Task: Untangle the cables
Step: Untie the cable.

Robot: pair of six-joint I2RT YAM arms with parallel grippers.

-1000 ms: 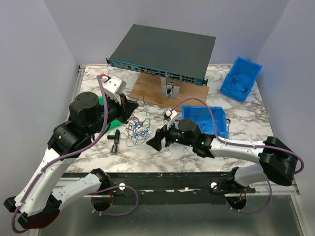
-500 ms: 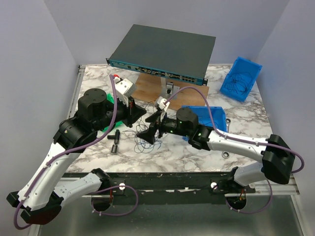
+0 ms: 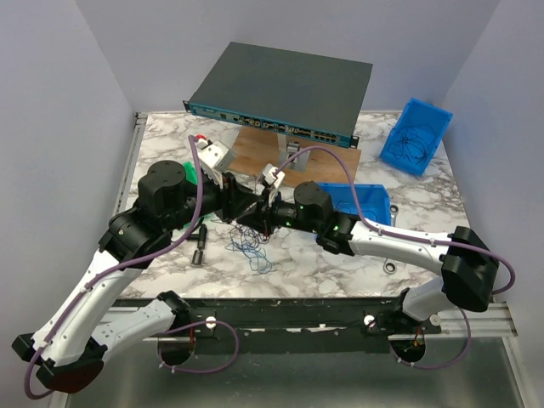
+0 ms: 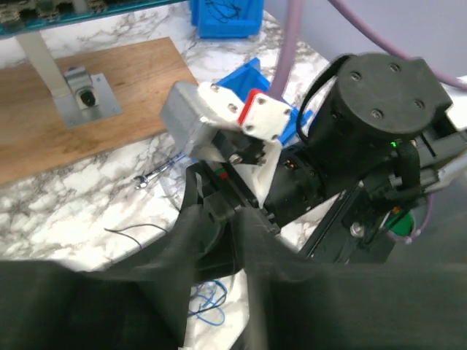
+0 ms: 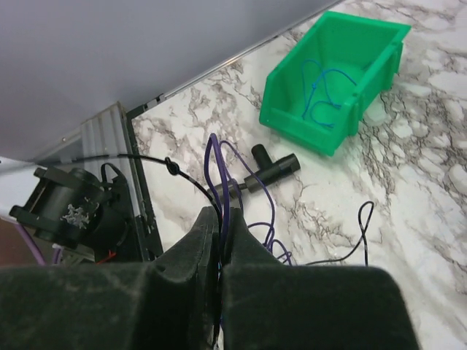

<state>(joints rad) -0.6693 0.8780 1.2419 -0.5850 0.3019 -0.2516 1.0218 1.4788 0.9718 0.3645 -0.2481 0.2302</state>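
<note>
Where a second ago the two arms stood apart with the cables [image 3: 252, 246] lying between them, the left tool [image 3: 240, 204] and the right tool [image 3: 262, 212] now meet nose to nose over the middle of the bench [image 3: 340, 265]. The right tool, then spread wide, has its fingers pressed together on a few thin blue-purple strands; its wrist view shows the cables [image 5: 222, 171] rising out of the right tool [image 5: 219, 219] in a narrow loop. The left tool [image 4: 219, 219] shows only as a dark blur in its own camera, but it is slightly apart and opening; I cannot tell whether it grips anything. The rest of the bundle has shifted toward the near edge and lies in loose loops on the marble just below both tools.

A black T-shaped piece [image 3: 199, 246] lies on the left tool's outer side, close to the loops. The green bin [image 5: 332, 80] sits beyond it, largely under the left arm. A blue bin [image 3: 365, 204] lies just behind the right tool's wrist, and the wooden board [image 3: 255, 153] starts just beyond the fingertips. Bare marble opens on the near side of the right forearm, up to the bench's front edge.
</note>
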